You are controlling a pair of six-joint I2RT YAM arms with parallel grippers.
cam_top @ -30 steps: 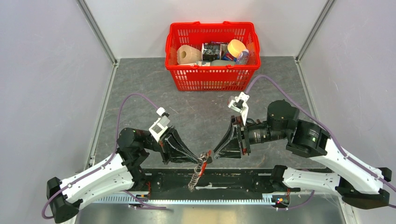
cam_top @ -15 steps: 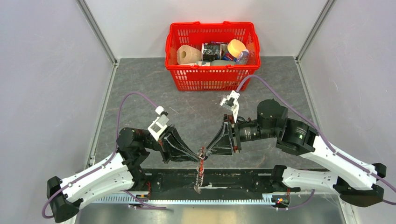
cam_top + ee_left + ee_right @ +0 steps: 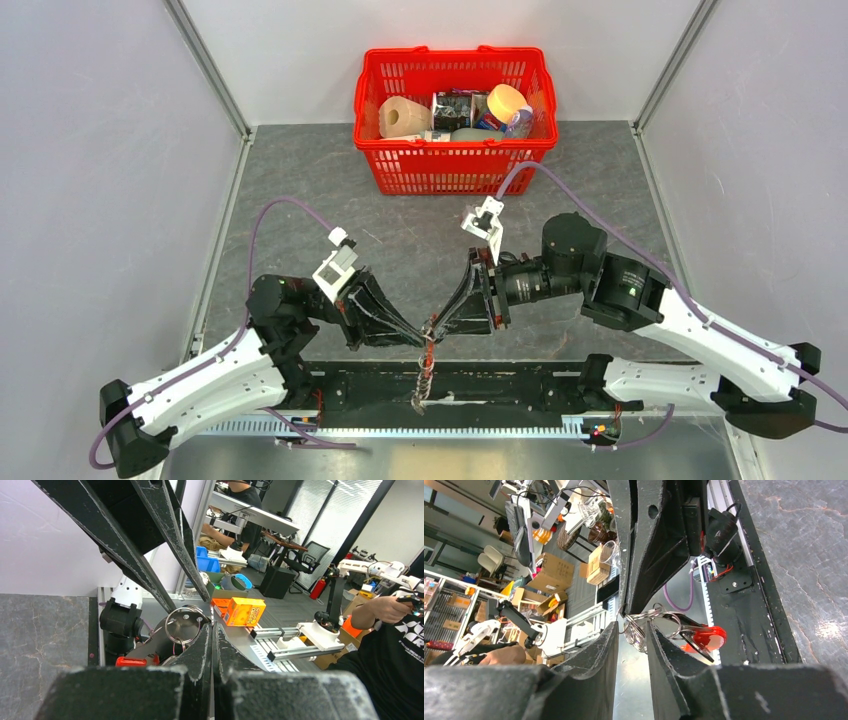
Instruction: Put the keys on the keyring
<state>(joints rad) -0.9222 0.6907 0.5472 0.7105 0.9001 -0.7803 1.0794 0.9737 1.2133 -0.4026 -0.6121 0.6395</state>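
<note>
The keyring [image 3: 428, 365] hangs over the table's near edge, its red strap [image 3: 432, 355] and silvery chain dangling. My left gripper [image 3: 424, 336] is shut on its top. In the left wrist view a silver split ring [image 3: 182, 625] sits against the closed tips of that gripper [image 3: 212, 625]. My right gripper [image 3: 440, 325] meets it tip to tip from the right. In the right wrist view this gripper [image 3: 631, 625] is open, with the ring cluster [image 3: 640, 627] in the gap at its fingertips and the red strap [image 3: 706, 637] just beyond. I cannot pick out the keys as a separate piece.
A red basket [image 3: 455, 170] holding several groceries stands at the back of the grey table. The black base rail [image 3: 520, 385] of the arms runs along the near edge under the hanging bunch. Grey walls close in left and right.
My right arm has swung left until its fingertips reach the left gripper's tips and the rings. The keyring now hangs straighter. The left arm has barely shifted.
</note>
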